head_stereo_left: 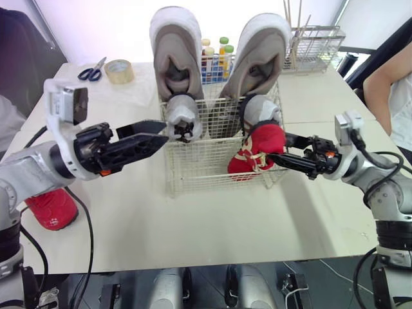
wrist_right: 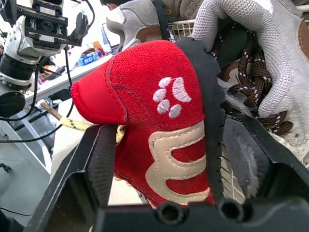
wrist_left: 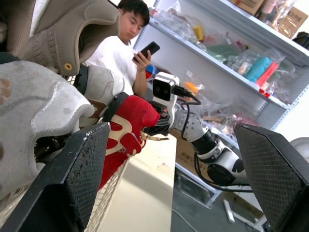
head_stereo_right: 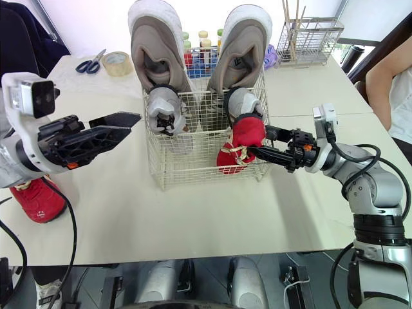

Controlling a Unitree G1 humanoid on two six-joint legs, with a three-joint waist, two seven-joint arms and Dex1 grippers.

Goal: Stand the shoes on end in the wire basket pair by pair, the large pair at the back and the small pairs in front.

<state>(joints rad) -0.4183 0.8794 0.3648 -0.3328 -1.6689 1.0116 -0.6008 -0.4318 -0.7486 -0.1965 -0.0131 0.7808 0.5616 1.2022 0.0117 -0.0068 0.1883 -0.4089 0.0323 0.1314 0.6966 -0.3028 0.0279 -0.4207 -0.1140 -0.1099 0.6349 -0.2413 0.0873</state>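
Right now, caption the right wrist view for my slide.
Right fingers grip a red paw-print shoe beside a grey laced shoe.

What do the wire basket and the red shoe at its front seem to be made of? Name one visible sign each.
The wire basket: thin metal rods, probably with a pale coating; a see-through grid. The red shoe: soft matte fabric, perhaps fleece or felt; fuzzy nap and a stitched white paw print.

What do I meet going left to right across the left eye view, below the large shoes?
In order: red shoe on table → left gripper → small grey shoe → gripped red shoe.
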